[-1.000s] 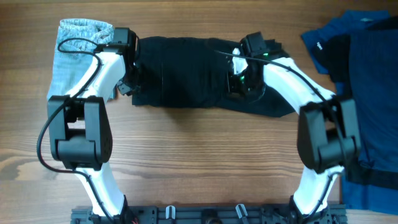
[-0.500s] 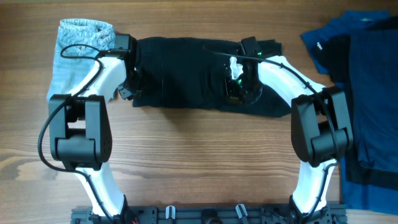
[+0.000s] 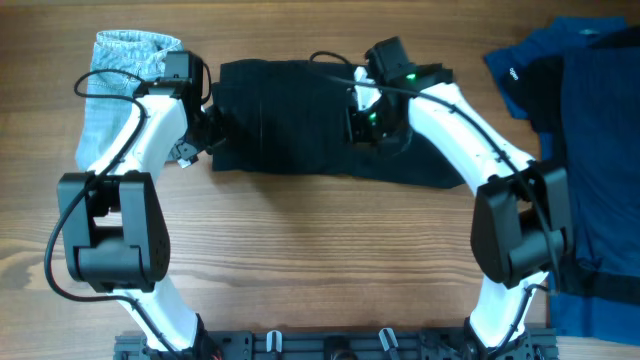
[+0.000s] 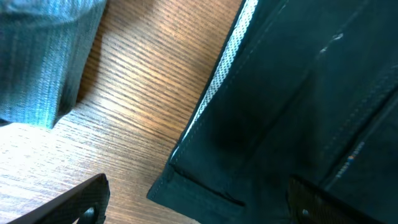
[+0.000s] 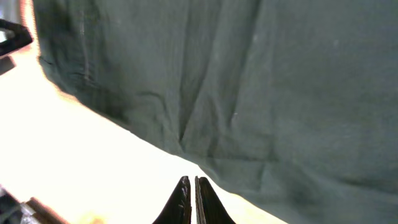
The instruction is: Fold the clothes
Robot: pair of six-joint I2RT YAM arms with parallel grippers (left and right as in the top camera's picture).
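The shorts (image 3: 290,130) lie spread across the far middle of the counter (image 3: 320,250) — the denim garment (image 3: 110,90) just left of them, not touching, and a heap of other clothes (image 3: 590,150) well apart at the right edge.

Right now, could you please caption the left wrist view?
Open left gripper above a corner of the black shorts, whitish lining showing; denim lies apart on the table.
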